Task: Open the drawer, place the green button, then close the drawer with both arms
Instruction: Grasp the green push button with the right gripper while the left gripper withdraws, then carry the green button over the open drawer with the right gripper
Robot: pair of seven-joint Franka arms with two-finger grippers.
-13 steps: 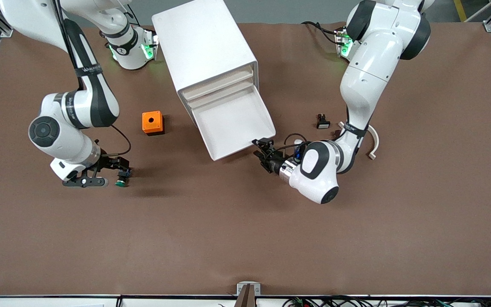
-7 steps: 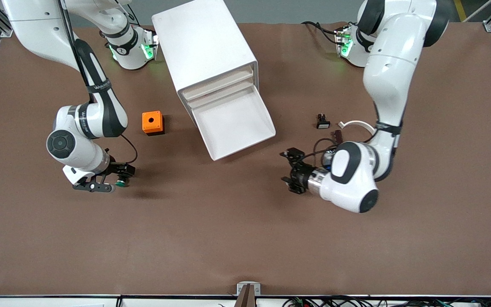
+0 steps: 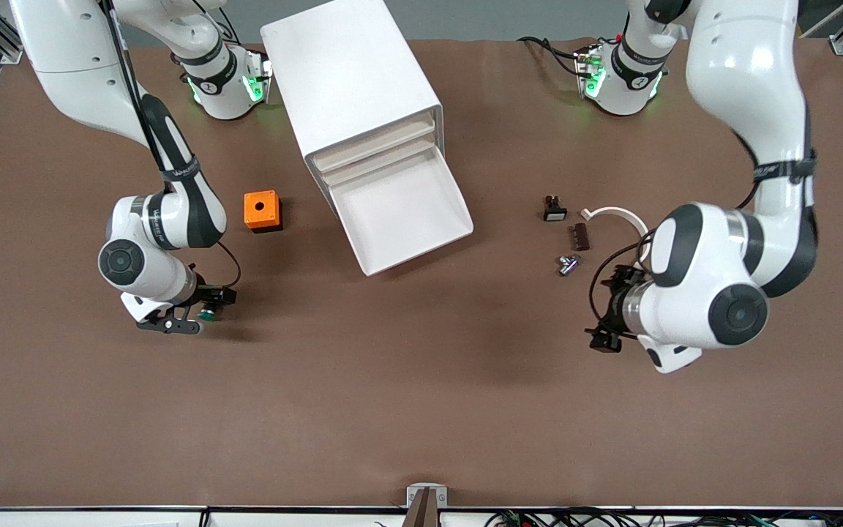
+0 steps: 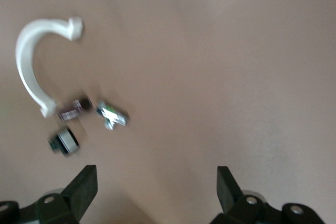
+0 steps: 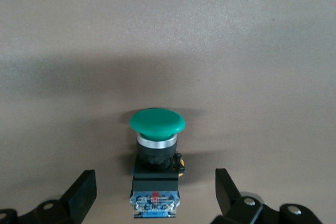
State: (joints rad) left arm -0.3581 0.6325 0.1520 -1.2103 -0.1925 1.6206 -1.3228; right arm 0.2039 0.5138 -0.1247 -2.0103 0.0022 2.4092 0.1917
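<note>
The drawer (image 3: 401, 214) stands pulled out of the white cabinet (image 3: 352, 88), its tray bare inside; only thin edges of the drawers above it show.

The button (image 5: 156, 156) lies on the brown counter (image 3: 421, 410) toward the right arm's end, nearer the front camera than the orange cube (image 3: 262, 211). In the right wrist view its green cap and black-and-blue body lie between the fingers (image 5: 79, 195) of the right gripper (image 3: 191, 316), which are spread wide and clear of it on both sides. In the front view the gripper covers most of the button — just a speck of green shows.

The left gripper (image 3: 607, 313) hangs high over bare counter toward the left arm's end, jaws wide apart and holding nothing. Its wrist view is smeared: a white curved piece (image 4: 32, 61) reads clearly, but the small parts beside it — a black piece (image 3: 555, 209), a dark block (image 3: 580, 236) and a metal bit (image 3: 567, 264) — are hard to make out there. In the front view the left arm hides one end of the curved piece.
</note>
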